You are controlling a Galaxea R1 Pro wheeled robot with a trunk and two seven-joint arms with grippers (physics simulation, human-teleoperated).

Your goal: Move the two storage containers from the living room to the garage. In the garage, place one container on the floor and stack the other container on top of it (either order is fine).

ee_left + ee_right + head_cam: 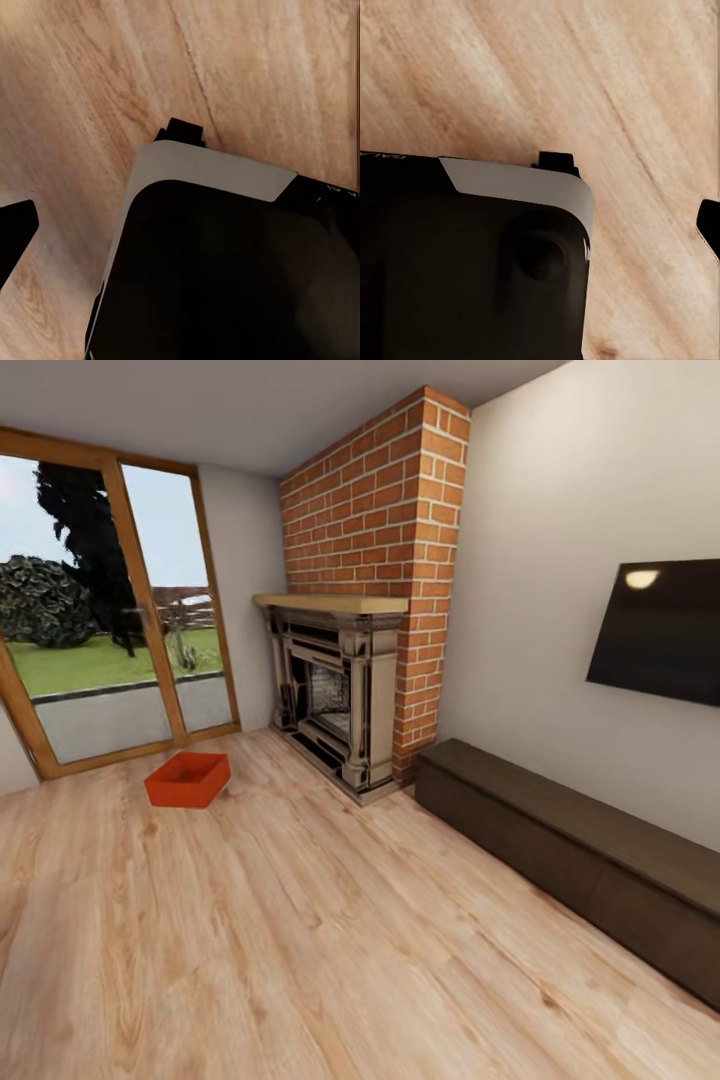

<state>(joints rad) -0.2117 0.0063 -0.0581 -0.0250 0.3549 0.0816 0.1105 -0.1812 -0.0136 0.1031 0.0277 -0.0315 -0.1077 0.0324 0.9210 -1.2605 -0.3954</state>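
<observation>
One red-orange storage container (187,779) sits on the light wood plank floor of the living room, far ahead and to the left, near the glass door and left of the brick fireplace (365,590). It is open-topped and looks empty. The second container is out of view. In the left wrist view a single dark fingertip (15,232) pokes in at the edge over the wood floor. The right wrist view likewise has one dark fingertip (709,225) at its edge. Neither holds anything that I can see.
A long dark low cabinet (570,850) runs along the right wall under a wall TV (660,628). The glass sliding door (105,640) fills the back left. Wood floor (300,940) stretches between me and the container. My own dark base (225,277) shows below both wrists.
</observation>
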